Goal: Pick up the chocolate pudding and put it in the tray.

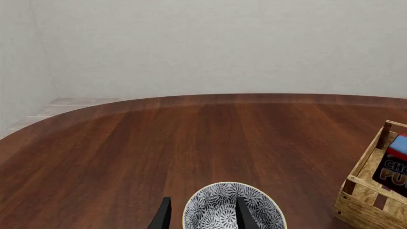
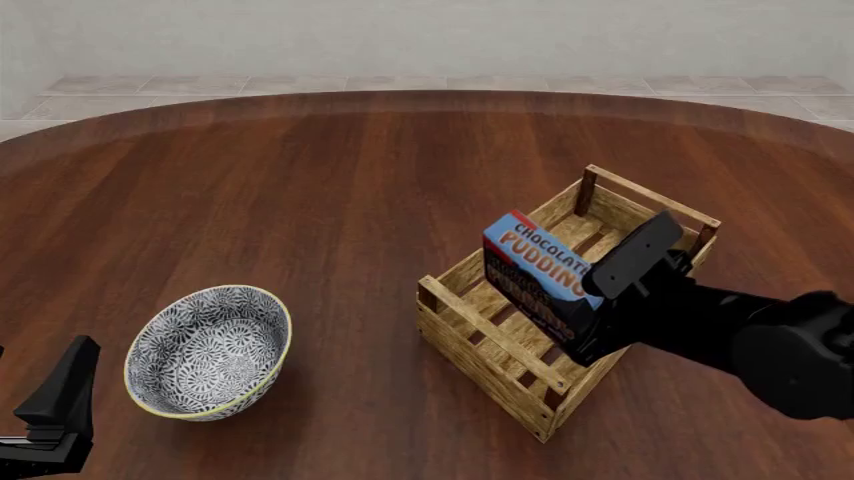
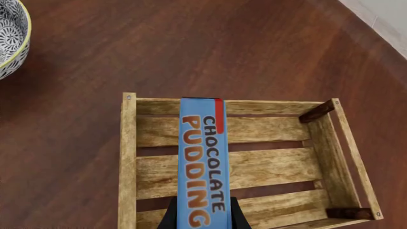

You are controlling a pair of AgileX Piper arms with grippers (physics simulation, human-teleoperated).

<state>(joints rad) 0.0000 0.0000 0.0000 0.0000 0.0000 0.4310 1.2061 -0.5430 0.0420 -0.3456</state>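
The right arm reaches in low over the tray [image 2: 497, 345], its right claw [image 3: 202, 217] pinching the chocolate pudding [image 2: 541, 270], which is tilted inside the tray's walls. The left claw [image 1: 202, 214] sits spread, hovering just beside the bowl [image 2: 200, 350]. On the desk [image 2: 307, 200]: one carton, one tray, one bowl.

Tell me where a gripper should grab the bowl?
Probably by its rim, from above: the bowl sits upright and open, too wide to span, so one finger goes inside and one outside its thin wall. The left gripper hovers right by it.
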